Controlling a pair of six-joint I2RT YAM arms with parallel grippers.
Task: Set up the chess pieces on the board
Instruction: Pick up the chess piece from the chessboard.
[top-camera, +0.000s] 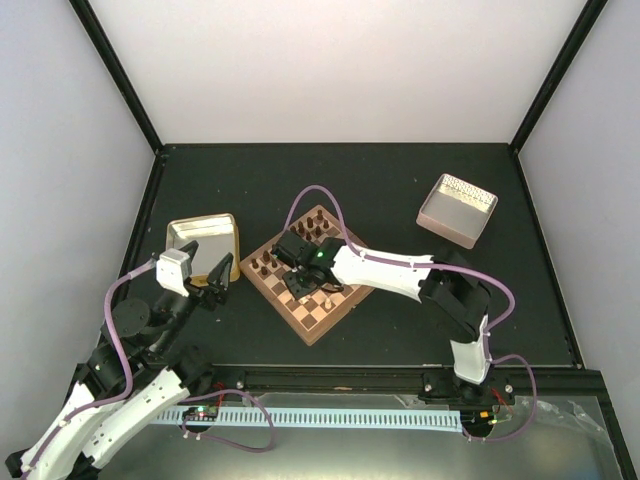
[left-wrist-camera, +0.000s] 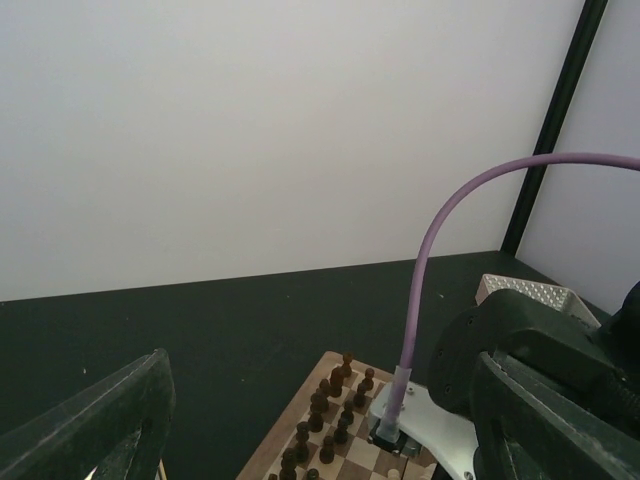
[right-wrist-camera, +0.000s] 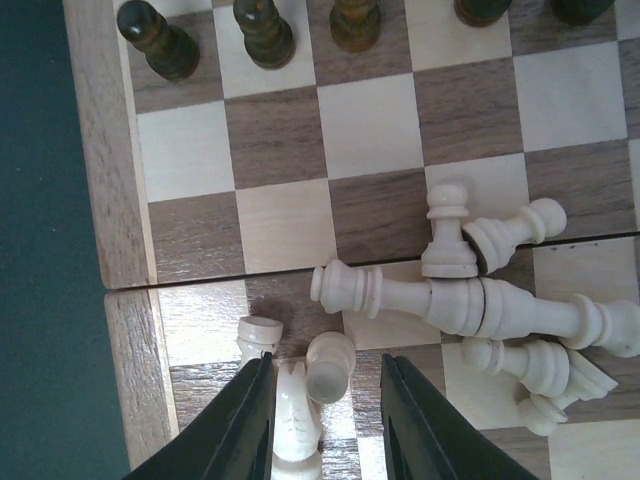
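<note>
The pale pieces (right-wrist-camera: 400, 297) lie in a loose heap on the board (right-wrist-camera: 95, 150), near its fold line and towards one rim, well apart from the dark pieces (right-wrist-camera: 262, 30). One small pale piece (right-wrist-camera: 297, 435) lies right between the right fingers (right-wrist-camera: 245, 425). Its long axis runs along them, so closing would pinch it across its thin body. A round-headed pawn (right-wrist-camera: 330, 365) touches it just ahead. The right fingers stand narrowly parted. A gap shows on the right side, so nothing looks clamped yet. The next grasp likely has to take one of these two without dragging the other.

The right arm is over the heap and far nearer. The left fingers (left-wrist-camera: 110, 420) are spread wide and empty, hanging off the board's left side beside the tray (top-camera: 202, 218).

In the right wrist view I count about nine pale pieces: two long ones lying foot to foot, one pawn seemingly upright, and the rest toppled. Five dark pieces show upright in a row there; more stand beyond, too small to count. There is one board, one tray and one bin (top-camera: 445, 225), all on the bench (top-camera: 400, 180).
</note>
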